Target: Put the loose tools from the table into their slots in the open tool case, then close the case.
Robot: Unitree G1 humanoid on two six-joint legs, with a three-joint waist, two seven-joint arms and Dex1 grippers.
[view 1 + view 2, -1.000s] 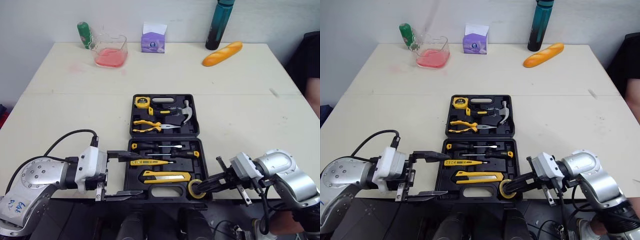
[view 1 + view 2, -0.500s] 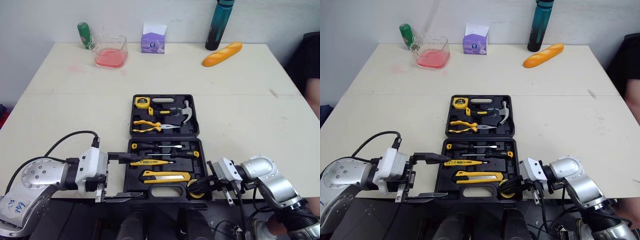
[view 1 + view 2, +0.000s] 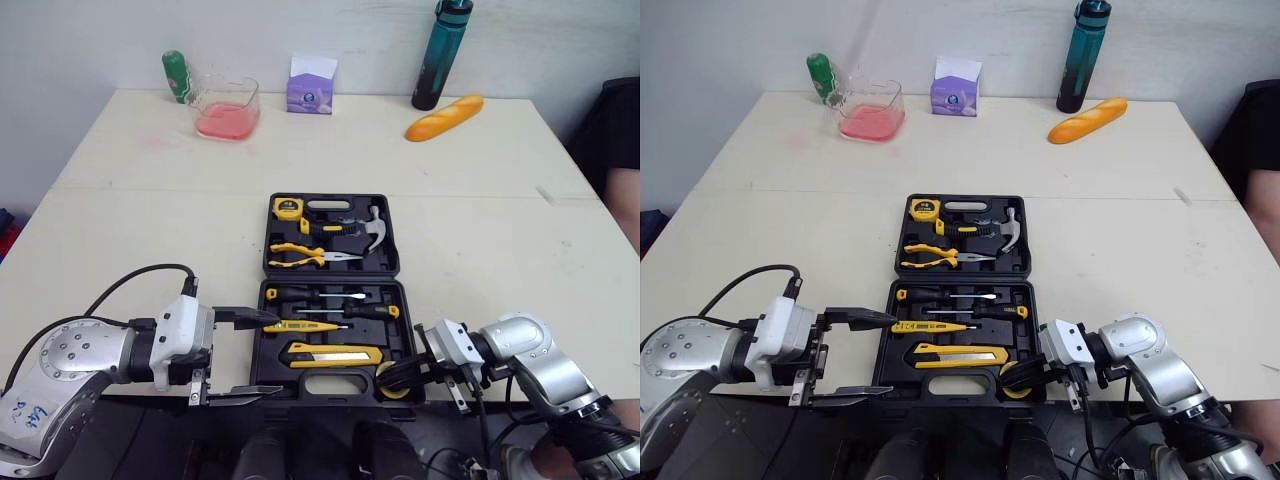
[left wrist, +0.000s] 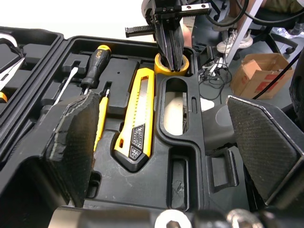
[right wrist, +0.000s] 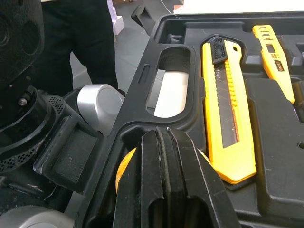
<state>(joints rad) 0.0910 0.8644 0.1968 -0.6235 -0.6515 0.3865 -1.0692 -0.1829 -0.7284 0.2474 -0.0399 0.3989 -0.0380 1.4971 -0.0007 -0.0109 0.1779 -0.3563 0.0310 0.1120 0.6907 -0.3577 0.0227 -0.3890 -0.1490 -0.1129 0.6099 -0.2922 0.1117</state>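
The black tool case (image 3: 330,200) lies open in the middle of the table. Its far half holds a tape measure (image 3: 286,208), pliers (image 3: 300,252) and a hammer (image 3: 372,228). In the near half lie two screwdrivers (image 3: 320,293), a yellow tester pen (image 3: 300,326) and a yellow utility knife (image 3: 335,353). A yellow tape roll (image 4: 172,64) sits at the near right corner. My right gripper (image 3: 392,377) is shut, its tips poking into the roll's hole. My left gripper (image 3: 278,352) stands open at the case's near left corner, holding nothing.
At the table's far edge stand a green bottle (image 3: 176,75), a glass container of pink liquid (image 3: 226,108), a purple tissue box (image 3: 309,88), a teal bottle (image 3: 438,52) and a bread loaf (image 3: 443,112). The case reaches the table's front edge. A person (image 3: 622,150) is at the right.
My right gripper moved down, bringing its shut tips into the hole of the tape roll in the near right corner. The left gripper stayed put. The camera shifted slightly.
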